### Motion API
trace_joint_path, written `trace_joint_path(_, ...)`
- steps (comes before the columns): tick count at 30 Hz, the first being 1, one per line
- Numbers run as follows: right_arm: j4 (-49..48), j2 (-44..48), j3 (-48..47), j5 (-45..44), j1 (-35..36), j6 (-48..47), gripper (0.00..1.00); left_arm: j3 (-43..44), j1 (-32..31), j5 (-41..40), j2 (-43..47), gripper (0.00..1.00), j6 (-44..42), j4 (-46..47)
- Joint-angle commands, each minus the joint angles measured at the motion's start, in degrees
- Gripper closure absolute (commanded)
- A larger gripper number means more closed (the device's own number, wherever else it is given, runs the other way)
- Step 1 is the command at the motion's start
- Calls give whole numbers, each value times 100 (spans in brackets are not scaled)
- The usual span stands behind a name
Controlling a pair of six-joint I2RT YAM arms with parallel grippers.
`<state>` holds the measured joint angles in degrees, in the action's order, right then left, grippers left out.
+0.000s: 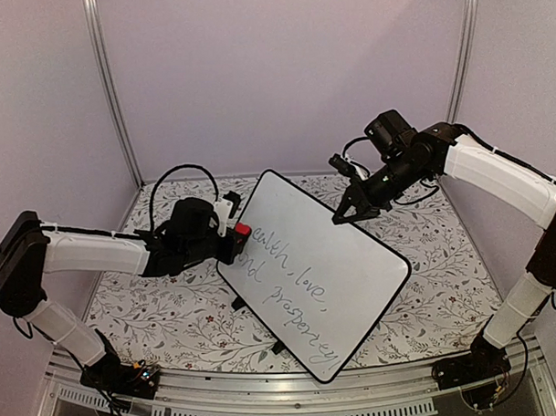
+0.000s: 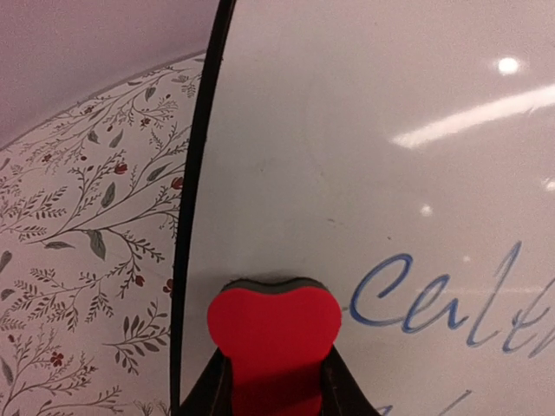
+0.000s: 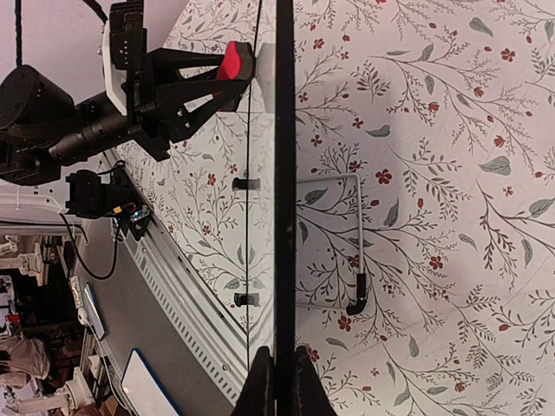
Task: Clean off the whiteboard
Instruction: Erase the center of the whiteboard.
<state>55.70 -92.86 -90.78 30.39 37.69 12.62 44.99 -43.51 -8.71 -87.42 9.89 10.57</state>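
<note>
Eraser (image 2: 273,334) — touching whiteboard (image 1: 326,270); rim (image 3: 284,173) clamped

whiteboard (image 1: 334,252): glossy white face, thin black rim, small black feet
handwriting (image 2: 451,303): blue cursive in the left wrist view; looks dark grey from the top view
eraser (image 2: 273,334): bright red body, dark grey strip along the edge nearest the board
desk (image 1: 163,312): white covering printed with grey-green leafy sprigs and small red flowers
left gripper (image 1: 235,235): black jaws, white block on top
right gripper (image 1: 344,215): black, white block on top
left arm (image 1: 88,254): white shells, black joints
right arm (image 1: 501,177): white shells, black joints
wire stand (image 3: 357,234): pale grey wire, black end cap
walls (image 1: 282,71): plain pale lilac-grey
frame posts (image 1: 109,86): silver
</note>
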Motion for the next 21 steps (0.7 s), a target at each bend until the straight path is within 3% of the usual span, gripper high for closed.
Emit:
trace_joint_path(1,-247,-2,-159,219,70,-313,100,-302,-70,28,46,100,91,-143)
trace_joint_path(15,-253,-13,-168,219,72,-313,100,-446,-394,299,225,100,127,121)
trace_joint_path(21,-237,-5,-159,222,73,-313,100,-106,-398,-192,15,100,38,-54)
